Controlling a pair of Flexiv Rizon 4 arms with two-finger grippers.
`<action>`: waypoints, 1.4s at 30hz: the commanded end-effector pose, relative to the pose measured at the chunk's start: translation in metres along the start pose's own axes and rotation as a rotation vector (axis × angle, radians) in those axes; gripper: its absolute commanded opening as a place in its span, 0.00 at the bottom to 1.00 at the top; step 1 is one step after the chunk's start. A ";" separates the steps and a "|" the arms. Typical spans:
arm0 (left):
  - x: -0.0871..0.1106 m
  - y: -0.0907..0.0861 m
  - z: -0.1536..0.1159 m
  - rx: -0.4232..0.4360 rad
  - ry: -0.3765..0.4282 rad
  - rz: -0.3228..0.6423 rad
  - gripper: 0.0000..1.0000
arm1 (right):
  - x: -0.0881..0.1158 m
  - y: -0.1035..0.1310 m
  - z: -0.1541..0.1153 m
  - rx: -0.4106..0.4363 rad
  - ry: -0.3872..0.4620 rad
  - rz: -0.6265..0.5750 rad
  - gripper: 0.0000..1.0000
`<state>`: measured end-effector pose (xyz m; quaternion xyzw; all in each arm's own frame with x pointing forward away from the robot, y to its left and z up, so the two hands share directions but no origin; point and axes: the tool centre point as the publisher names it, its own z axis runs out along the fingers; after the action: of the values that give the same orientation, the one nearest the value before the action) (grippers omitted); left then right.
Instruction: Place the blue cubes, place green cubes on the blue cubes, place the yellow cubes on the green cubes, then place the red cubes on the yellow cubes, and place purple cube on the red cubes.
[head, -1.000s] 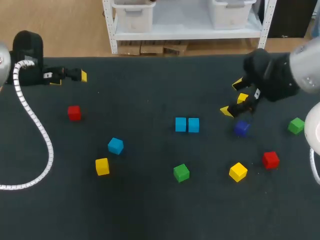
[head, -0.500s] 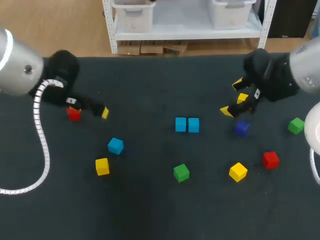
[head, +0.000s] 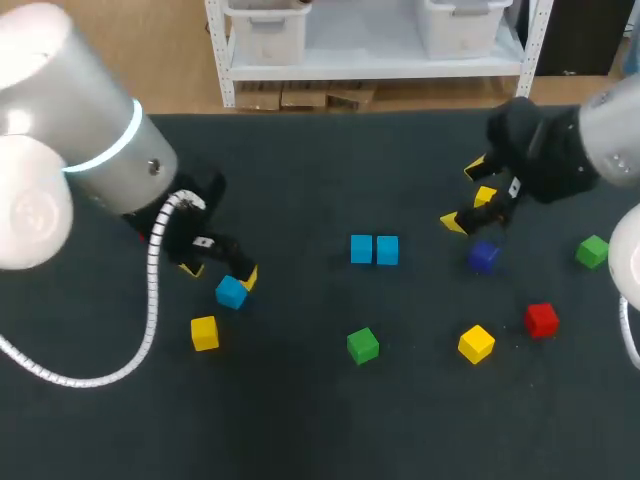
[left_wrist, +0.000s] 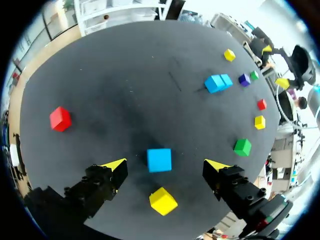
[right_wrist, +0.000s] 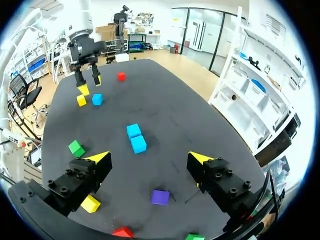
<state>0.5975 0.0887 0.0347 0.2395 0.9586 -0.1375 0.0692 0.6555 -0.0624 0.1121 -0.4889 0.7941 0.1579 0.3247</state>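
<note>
While the left gripper is hovering: its fingers are standing spread wide, pinching nothing and straddling the lone blue cube from above, left of centre in the head view.
Cube on the mat: it is lying flat and untouched on the dark table, with a yellow cube sitting just beside it toward the lower left.
Mid-frame: two blue cubes are resting side by side, not quite touching.
At upper right: the right gripper is hanging with fingers apart and empty, near the purple cube.
Handling: the cube is looking small, rigid and probably light, and its smooth faces may be prone to slipping under a weak pinch.
Where to grip: two opposite side faces are offering the best hold, with the fingers squared to them and closing around the middle.
</note>
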 end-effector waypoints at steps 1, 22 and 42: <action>-0.013 0.000 0.015 0.005 0.176 0.006 1.00 | 0.000 -0.001 0.000 -0.003 -0.002 0.000 1.00; -0.005 0.013 0.031 -0.100 0.282 0.010 0.78 | 0.000 -0.001 0.000 -0.003 -0.002 0.000 1.00; 0.003 0.010 0.032 -0.249 0.354 0.113 0.00 | 0.000 -0.001 0.000 -0.003 -0.002 0.000 1.00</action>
<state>0.5995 0.0973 -0.0025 0.2964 0.9531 0.0095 -0.0599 0.6555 -0.0624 0.1121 -0.4889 0.7941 0.1579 0.3248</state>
